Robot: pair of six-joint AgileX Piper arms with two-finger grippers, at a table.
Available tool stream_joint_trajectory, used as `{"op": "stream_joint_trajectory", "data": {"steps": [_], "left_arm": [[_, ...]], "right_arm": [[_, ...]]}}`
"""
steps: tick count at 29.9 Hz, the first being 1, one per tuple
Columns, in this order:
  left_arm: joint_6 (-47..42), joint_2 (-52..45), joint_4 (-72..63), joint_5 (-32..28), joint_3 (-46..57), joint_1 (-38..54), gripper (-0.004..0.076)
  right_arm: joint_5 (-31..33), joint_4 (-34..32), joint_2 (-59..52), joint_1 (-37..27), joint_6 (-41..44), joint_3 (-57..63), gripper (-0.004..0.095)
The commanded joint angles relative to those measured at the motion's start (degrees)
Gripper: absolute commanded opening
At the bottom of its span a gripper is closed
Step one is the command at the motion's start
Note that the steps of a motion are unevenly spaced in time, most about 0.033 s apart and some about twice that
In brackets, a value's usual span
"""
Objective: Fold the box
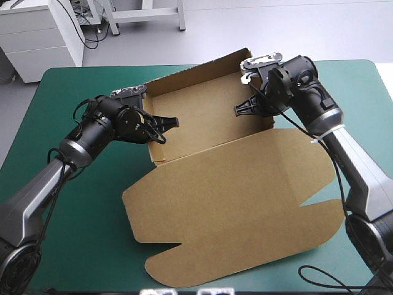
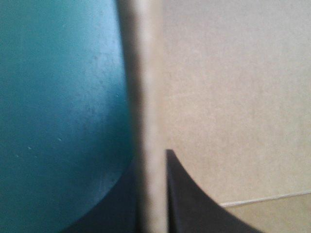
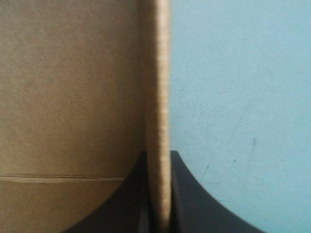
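high view: one brown box (image 1: 233,203) of plain matte board is held up over the middle of the teal-green cover (image 1: 92,246). its far part stands as an open tray with raised walls. its lid extends flat toward the near edge, with a rounded outline and notched flaps. there are two arms with one gripper each. the left gripper (image 1: 167,130) sits at the tray's left wall and the right gripper (image 1: 241,109) at its right wall.

left wrist view: two black fingers (image 2: 194,204) are nearly closed, pinching the wall's pale, blurred edge. smooth cover lies on one side and grainy board with one thin crease (image 2: 262,198) on the other.

right wrist view: two fingers likewise clamp a wall's fibrous edge. board with one pale fold line (image 3: 58,178) lies on the inner side and cover on the outer.
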Motion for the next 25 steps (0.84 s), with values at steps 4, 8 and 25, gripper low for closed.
{"op": "stream_joint_trajectory", "data": {"steps": [4, 8, 25], "left_arm": [[5.2, -0.8, 10.9, 6.0, -5.5, -0.2, -0.0008], [5.2, 3.0, 12.2, 10.4, -7.2, -0.2, -0.0008], [8.9, 16.1, 5.5, 11.4, -7.3, -0.2, -0.0008]], "right_arm": [[-0.4, -1.7, 2.3, -0.5, 4.9, 2.9, -0.0011], [-0.4, 0.0, 6.9, -0.5, 4.9, 4.9, -0.0018], [-0.6, 4.9, 11.1, -2.6, 1.5, 5.2, -0.0018]]}}
